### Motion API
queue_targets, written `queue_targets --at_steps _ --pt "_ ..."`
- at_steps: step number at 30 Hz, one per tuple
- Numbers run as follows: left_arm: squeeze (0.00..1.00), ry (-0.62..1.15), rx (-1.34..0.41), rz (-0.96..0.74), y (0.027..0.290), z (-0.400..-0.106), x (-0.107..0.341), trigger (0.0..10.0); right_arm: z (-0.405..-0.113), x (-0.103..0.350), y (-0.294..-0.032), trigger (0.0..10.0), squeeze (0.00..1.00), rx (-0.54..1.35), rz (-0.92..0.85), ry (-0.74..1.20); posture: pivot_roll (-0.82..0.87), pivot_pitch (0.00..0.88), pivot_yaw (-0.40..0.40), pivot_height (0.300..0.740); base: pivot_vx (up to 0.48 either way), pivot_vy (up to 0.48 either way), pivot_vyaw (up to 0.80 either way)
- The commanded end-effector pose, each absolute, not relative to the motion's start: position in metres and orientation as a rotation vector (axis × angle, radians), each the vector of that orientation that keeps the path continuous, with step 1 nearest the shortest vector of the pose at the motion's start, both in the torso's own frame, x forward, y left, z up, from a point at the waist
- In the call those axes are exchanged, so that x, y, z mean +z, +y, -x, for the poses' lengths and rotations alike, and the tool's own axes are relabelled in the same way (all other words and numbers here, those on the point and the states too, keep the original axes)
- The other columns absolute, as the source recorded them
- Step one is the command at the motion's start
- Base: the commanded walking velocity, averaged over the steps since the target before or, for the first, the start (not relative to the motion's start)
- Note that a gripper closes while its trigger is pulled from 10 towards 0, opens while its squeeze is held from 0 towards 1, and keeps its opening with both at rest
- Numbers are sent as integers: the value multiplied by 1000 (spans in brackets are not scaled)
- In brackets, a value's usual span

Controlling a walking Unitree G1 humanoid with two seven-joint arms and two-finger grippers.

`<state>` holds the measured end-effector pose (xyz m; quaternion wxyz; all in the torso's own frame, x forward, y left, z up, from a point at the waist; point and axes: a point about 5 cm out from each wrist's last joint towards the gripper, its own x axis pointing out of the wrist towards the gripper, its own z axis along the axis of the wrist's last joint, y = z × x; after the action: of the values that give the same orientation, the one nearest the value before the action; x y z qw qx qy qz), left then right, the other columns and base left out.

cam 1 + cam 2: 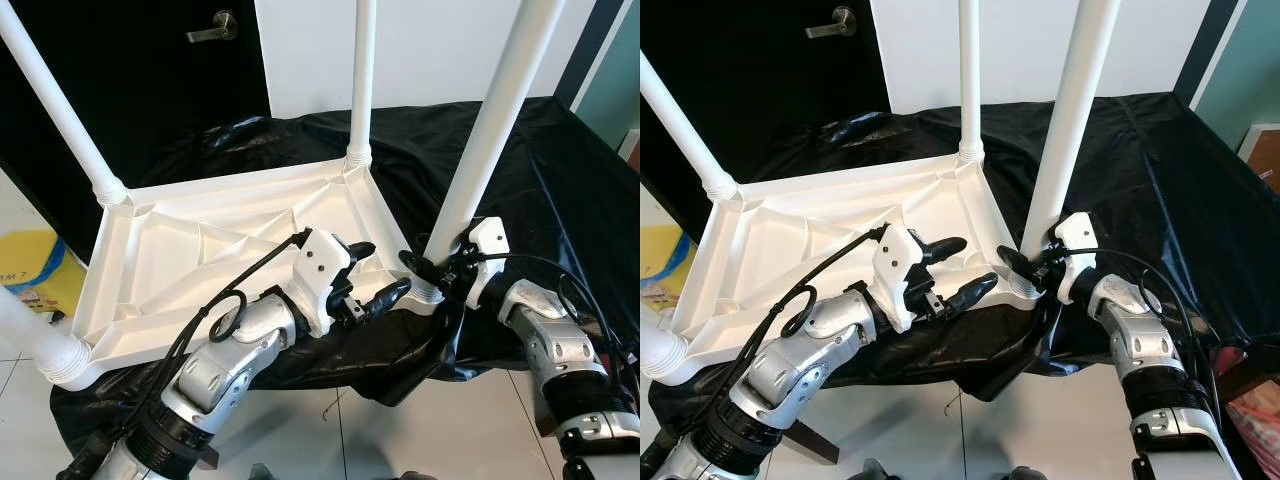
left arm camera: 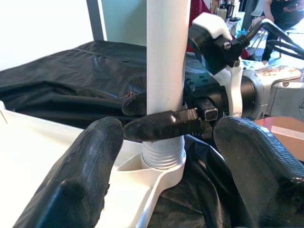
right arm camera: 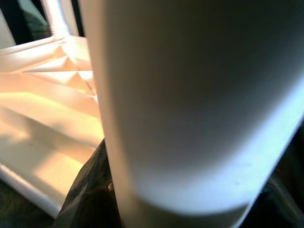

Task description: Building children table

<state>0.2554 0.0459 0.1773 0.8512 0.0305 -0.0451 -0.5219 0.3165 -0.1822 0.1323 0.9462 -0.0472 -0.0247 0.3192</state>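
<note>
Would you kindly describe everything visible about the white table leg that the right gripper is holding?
The white table leg is a smooth, round tube that looks like plastic, with a ribbed collar at its foot. It stands nearly upright, leaning slightly, seated in the corner socket of the upturned white tabletop, which lies on a black sheet. The right gripper is shut around its base, just above the collar. The left gripper, fingers open, is close beside it without touching.

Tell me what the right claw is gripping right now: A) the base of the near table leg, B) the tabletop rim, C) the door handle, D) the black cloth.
A: the right claw is closed around the near table leg just above its socket.
</note>
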Motion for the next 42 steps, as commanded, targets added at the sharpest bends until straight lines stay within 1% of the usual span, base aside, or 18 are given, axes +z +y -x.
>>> queue_targets --at_steps 1,3,5,7,8,10,12,14,15,18,19,20,21,22,25,28,35,42 --pt "0 -93 -1271 -88 42 -249 175 10000 -314 125 -181 10000 0 608 84 -28 -102 0 17 740 0 0 0" --pt "0 -84 -1257 -88 45 -251 173 10000 -312 123 -178 10000 0 534 94 -40 -104 0 18 740 0 0 0" --pt "0 -84 -1257 -88 45 -251 173 10000 -312 123 -178 10000 0 534 94 -40 -104 0 18 740 0 0 0" --pt "0 -77 -1242 -94 49 -254 171 10000 -310 122 -172 10000 0 438 100 -41 -107 0 18 740 0 0 0" --pt "0 -77 -1242 -94 49 -254 171 10000 -310 122 -172 10000 0 438 100 -41 -107 0 18 740 0 0 0" --pt "0 -74 -1233 -99 51 -255 170 10000 -306 121 -165 10000 0 360 81 -46 -104 0 14 740 0 0 0" --pt "0 -74 -1233 -99 51 -255 170 10000 -306 121 -165 10000 0 360 81 -46 -104 0 14 740 0 0 0" --pt "0 -72 -1220 -95 52 -255 169 10000 -303 117 -161 10000 0 245 64 -31 -100 0 10 740 0 0 0" --pt "0 -72 -1220 -95 52 -255 169 10000 -303 117 -161 10000 0 245 64 -31 -100 0 10 740 0 0 0" --pt "0 -76 -1200 -95 54 -256 168 10000 -298 109 -156 10000 0 46 38 3 -99 0 8 740 0 0 0" --pt "0 -76 -1200 -95 54 -256 168 10000 -298 109 -156 10000 0 46 38 3 -99 0 8 740 0 0 0" --pt "0 -76 -1194 -97 54 -258 168 10000 -296 107 -157 10000 0 -23 36 9 -94 0 9 740 0 0 0" --pt "0 -76 -1194 -97 54 -258 168 10000 -296 107 -157 10000 0 -23 36 9 -94 0 9 740 0 0 0" --pt "0 -77 -1190 -99 55 -259 168 10000 -294 105 -156 10000 0 -72 30 17 -94 0 9 740 0 0 0" --pt "0 -78 -1186 -101 56 -260 168 10000 -293 104 -151 10000 0 -94 16 18 -88 0 23 740 0 0 0" --pt "0 -79 -1189 -118 60 -262 170 10000 -289 113 -136 10000 0 -63 9 -32 -92 1 46 740 0 0 0" --pt "0 -81 -1192 -122 60 -263 171 10000 -287 121 -133 10000 0 -32 8 -76 -98 4 49 740 0 0 0" --pt "0 -93 -1195 -110 57 -263 172 10000 -285 130 -140 10000 0 -17 13 -124 -115 5 55 740 0 0 0"
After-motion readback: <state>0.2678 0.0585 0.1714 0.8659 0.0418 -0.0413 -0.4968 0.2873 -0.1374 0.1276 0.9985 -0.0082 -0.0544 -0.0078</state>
